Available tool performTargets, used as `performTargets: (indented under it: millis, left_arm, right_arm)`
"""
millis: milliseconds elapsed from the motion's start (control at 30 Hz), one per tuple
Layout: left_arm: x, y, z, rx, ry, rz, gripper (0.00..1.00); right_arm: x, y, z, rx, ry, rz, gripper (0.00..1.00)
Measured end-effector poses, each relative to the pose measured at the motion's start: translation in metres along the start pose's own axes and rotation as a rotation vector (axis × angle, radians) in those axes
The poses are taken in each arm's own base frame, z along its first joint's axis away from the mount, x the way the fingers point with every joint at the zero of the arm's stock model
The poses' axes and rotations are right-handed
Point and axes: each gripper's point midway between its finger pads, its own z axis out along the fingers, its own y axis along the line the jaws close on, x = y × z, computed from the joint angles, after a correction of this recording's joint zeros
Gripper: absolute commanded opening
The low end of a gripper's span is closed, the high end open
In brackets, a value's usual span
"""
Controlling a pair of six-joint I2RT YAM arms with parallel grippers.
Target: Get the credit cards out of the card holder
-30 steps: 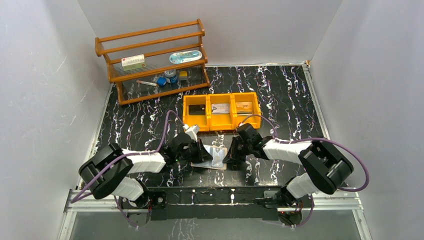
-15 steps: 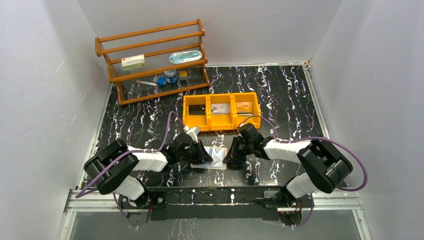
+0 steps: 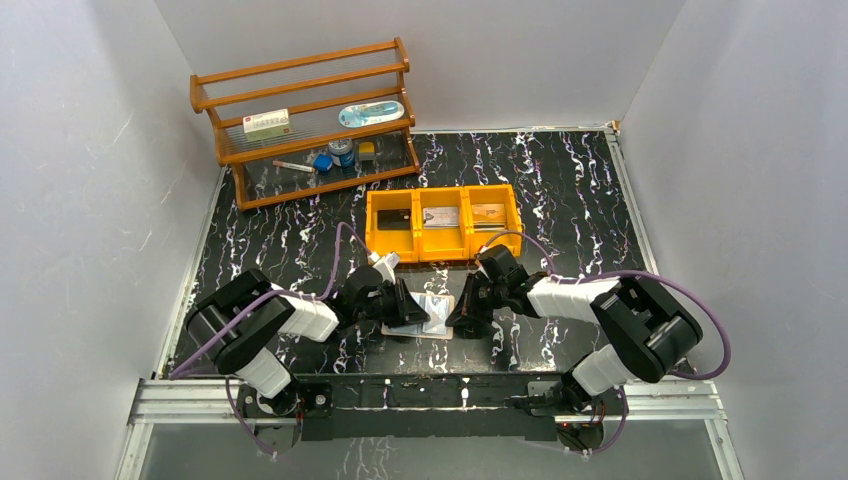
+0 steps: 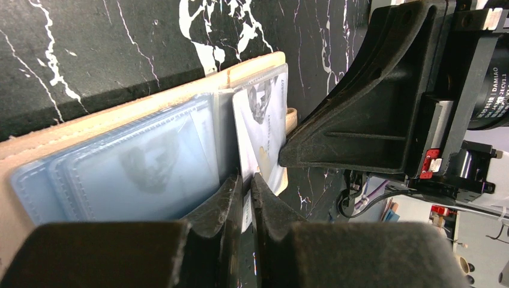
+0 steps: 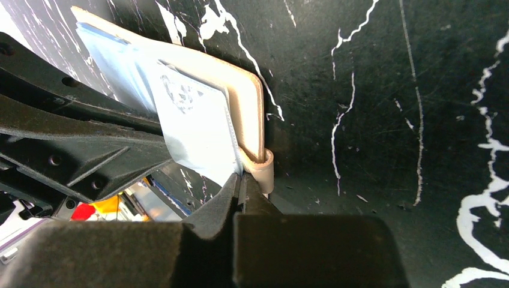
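my left gripper [image 4: 247, 179] pinching a credit card [image 4: 263, 117] edge, barely any gap, my right gripper [image 5: 242, 185] clamped on the card holder [image 5: 245, 111] corner

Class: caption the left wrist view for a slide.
The left gripper straddles the edge of a pale credit card in the open card holder; the shut right gripper sits at its edge.

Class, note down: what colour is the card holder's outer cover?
Tan; the card holder shows it best in the right wrist view.
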Motion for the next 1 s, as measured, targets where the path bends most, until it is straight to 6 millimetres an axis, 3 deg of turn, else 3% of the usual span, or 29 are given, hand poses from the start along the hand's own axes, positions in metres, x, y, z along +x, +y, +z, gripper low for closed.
performTargets:
  millis: [167, 267, 533, 767, 1000]
  left_arm:
    - [0.001, -0.002, 0.001, 0.017, 0.009, 0.014, 0.07]
    - [0.001, -0.003, 0.001, 0.026, 0.014, 0.027, 0.00]
    - [-0.001, -0.004, 0.000, 0.023, 0.006, 0.042, 0.00]
    - [-0.002, -0.013, -0.011, -0.027, -0.017, 0.092, 0.00]
    - [-0.005, -0.008, -0.024, -0.074, -0.029, 0.111, 0.00]
  right_arm:
    - [0.000, 0.000, 0.000, -0.003, 0.006, 0.001, 0.00]
    - [0.000, 0.000, 0.000, -0.003, 0.009, 0.002, 0.01]
    - [0.000, 0.000, 0.000, 0.003, 0.010, 0.002, 0.00]
    - [-0.002, 0.000, 0.000, 0.021, -0.014, -0.005, 0.00]
    - [-0.003, 0.000, 0.000, 0.023, -0.019, -0.005, 0.00]
